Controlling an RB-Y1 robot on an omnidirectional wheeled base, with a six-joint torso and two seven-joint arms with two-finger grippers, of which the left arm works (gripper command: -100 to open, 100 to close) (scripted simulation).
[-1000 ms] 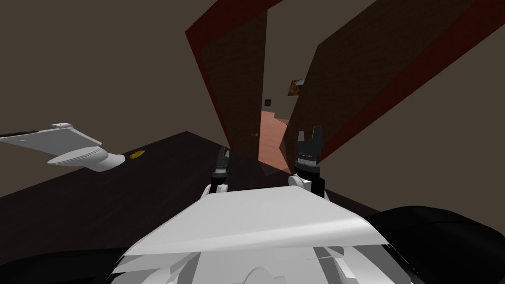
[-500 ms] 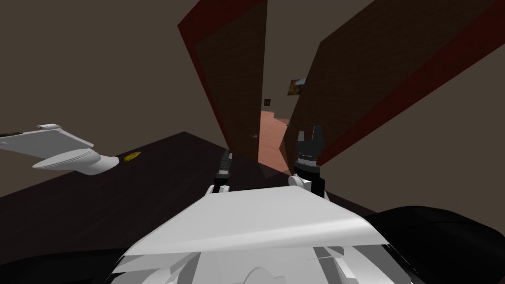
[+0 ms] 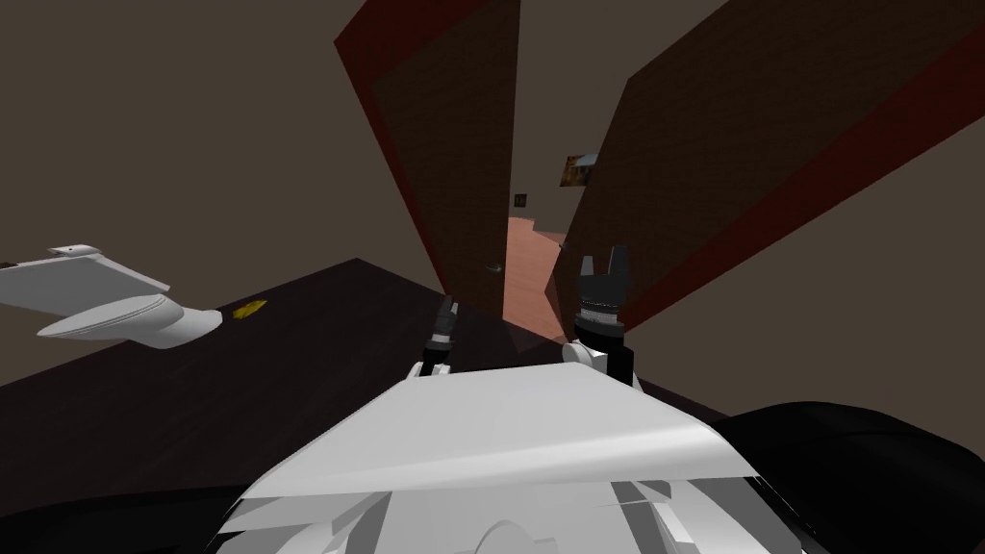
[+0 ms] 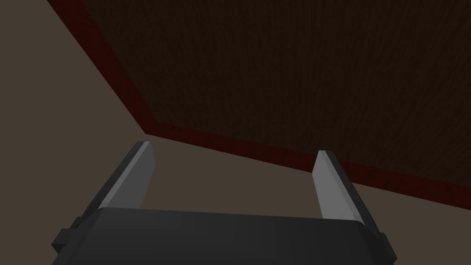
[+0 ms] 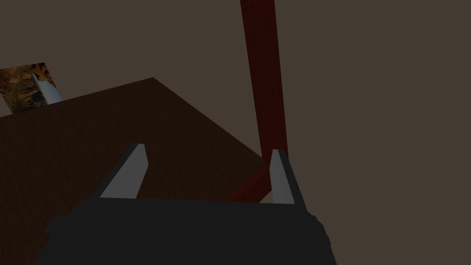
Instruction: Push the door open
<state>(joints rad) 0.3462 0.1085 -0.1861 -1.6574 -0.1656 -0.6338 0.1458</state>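
Left pincer (image 3: 449,306) has edged nearer the door (image 3: 452,163), fingers apart.

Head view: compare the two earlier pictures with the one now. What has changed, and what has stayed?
The toilet, the yellow thing on the floor and the left door panel slid left, the right door panel slightly right: likely my own advance toward the gap, not theirs. The left gripper swung inward toward the gap. Nothing was gripped or let go. The right gripper kept its place; both stay open.
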